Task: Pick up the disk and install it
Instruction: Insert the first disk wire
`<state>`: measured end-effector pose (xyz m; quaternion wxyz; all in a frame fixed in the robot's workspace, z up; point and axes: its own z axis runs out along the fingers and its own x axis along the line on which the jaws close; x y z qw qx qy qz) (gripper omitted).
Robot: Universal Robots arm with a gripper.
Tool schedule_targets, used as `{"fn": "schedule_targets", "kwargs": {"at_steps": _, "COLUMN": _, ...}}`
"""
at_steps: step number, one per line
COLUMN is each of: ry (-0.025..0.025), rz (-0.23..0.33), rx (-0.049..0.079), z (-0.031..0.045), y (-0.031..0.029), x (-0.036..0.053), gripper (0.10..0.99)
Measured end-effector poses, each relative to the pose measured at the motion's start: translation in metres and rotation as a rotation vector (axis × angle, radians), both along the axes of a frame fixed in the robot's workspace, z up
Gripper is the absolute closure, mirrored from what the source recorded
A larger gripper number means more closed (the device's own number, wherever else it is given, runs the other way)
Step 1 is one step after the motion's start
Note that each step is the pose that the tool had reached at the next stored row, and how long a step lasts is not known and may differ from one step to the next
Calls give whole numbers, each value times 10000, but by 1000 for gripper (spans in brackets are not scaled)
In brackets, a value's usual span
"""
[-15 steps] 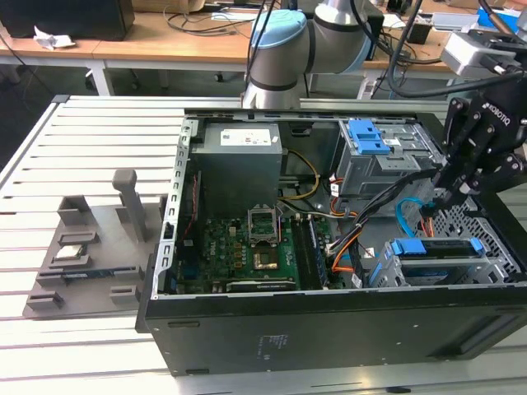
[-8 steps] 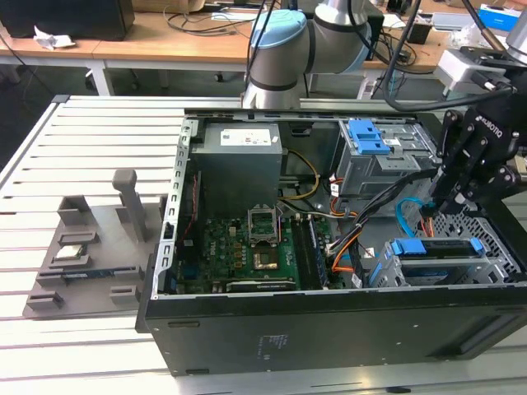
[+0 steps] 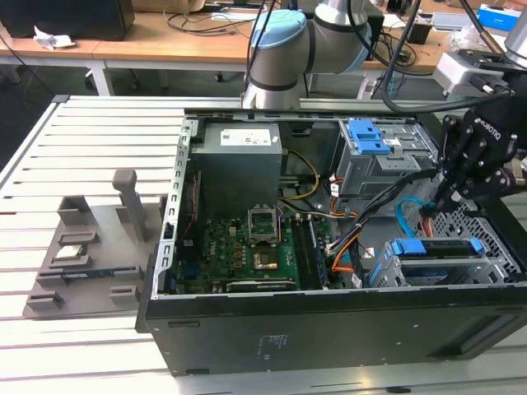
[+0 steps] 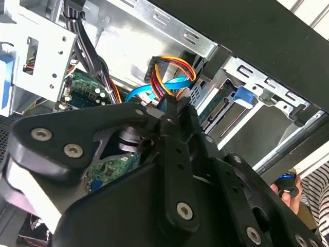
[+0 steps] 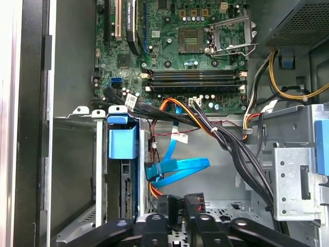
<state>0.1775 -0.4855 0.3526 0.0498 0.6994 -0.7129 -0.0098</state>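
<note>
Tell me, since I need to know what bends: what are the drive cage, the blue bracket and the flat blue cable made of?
Drive cage: looks like bare sheet metal, dull silver with punched holes and folded edges. Blue bracket: likely moulded plastic, smooth with a soft sheen. Flat blue cable: seems plastic-sheathed, glossy and curling in loose loops.

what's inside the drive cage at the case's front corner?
The disk with its blue bracket sits edge-on in the drive cage; its blue tab shows in the first wrist view. Cage walls cover most of its body. The gripper hangs above, beside the blue cable.
</note>
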Motion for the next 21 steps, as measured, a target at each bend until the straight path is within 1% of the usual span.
{"fn": "schedule_targets", "kwargs": {"at_steps": 1, "ry": 0, "rz": 0, "rx": 0, "z": 0, "y": 0, "x": 0, "gripper": 871}}
{"fn": "schedule_targets", "kwargs": {"at_steps": 2, "ry": 0, "rz": 0, "rx": 1, "z": -1, "y": 0, "x": 0, "gripper": 914}}
{"fn": "schedule_targets", "kwargs": {"at_steps": 4, "ry": 0, "rz": 0, "rx": 1, "z": -1, "y": 0, "x": 0, "gripper": 918}}
{"fn": "schedule_targets", "kwargs": {"at_steps": 5, "ry": 1, "rz": 1, "rx": 2, "z": -3, "y": -13, "x": 0, "gripper": 918}}
{"fn": "schedule_targets", "kwargs": {"at_steps": 6, "ry": 0, "rz": 0, "rx": -2, "z": -2, "y": -40, "x": 0, "gripper": 918}}
{"fn": "schedule_targets", "kwargs": {"at_steps": 10, "ry": 0, "rz": 0, "rx": -26, "z": -3, "y": -185, "x": 0, "gripper": 918}}
{"fn": "schedule_targets", "kwargs": {"at_steps": 12, "ry": 0, "rz": 0, "rx": -52, "z": -10, "y": -318, "x": 0, "gripper": 918}}
{"fn": "schedule_targets", "kwargs": {"at_steps": 13, "ry": 0, "rz": 2, "rx": -51, "z": -24, "y": -366, "x": 2, "gripper": 918}}
{"fn": "schedule_targets", "kwargs": {"at_steps": 17, "ry": 1, "rz": -13, "rx": -53, "z": -49, "y": -371, "x": 31, "gripper": 918}}
{"fn": "schedule_targets", "kwargs": {"at_steps": 21, "ry": 1, "rz": -19, "rx": -52, "z": -98, "y": -378, "x": 38, "gripper": 918}}
